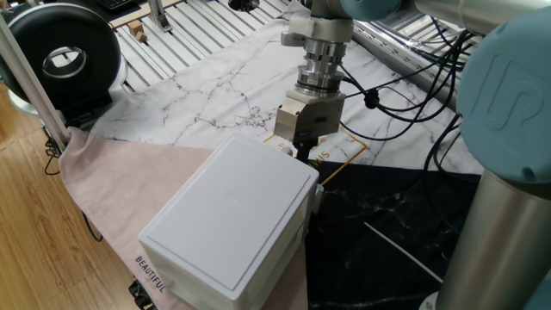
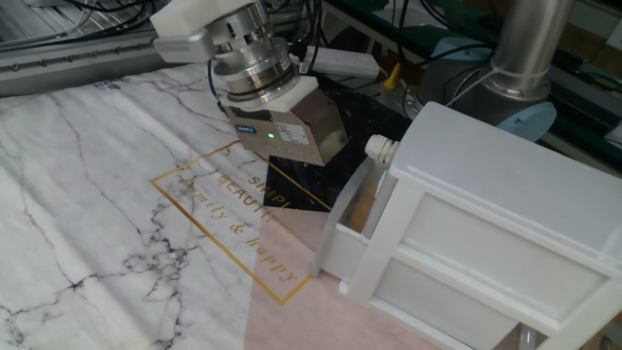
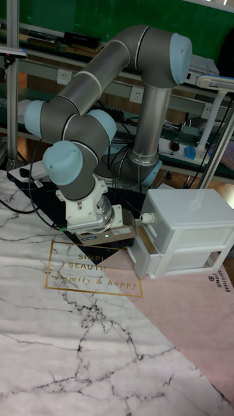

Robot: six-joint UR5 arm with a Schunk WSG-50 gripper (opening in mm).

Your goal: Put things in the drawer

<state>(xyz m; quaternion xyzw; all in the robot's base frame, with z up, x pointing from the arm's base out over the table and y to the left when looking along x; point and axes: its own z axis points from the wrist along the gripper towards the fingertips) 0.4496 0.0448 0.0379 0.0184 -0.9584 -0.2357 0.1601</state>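
Note:
The white cabinet (image 1: 232, 224) stands on the cloth with its lower drawer (image 2: 335, 228) pulled out toward the arm. A tan patch (image 2: 362, 209) shows inside the drawer; I cannot tell whether it is the wooden cube. My gripper (image 1: 303, 153) hangs just beyond the cabinet's far edge, close to the open drawer's mouth. Its grey housing (image 2: 292, 136) with a green light hides the fingers in the other fixed view. In the tall fixed view the housing (image 3: 110, 235) sits just left of the drawer (image 3: 140, 259). No view shows what, if anything, is between the fingers.
A marble-print cloth (image 2: 87, 194) with gold lettering (image 2: 228, 219) covers the table, joined by a pink cloth (image 1: 129, 181) and a black one (image 1: 387, 215). A black round device (image 1: 60, 56) stands at the far left. Cables (image 1: 405, 95) trail behind the arm.

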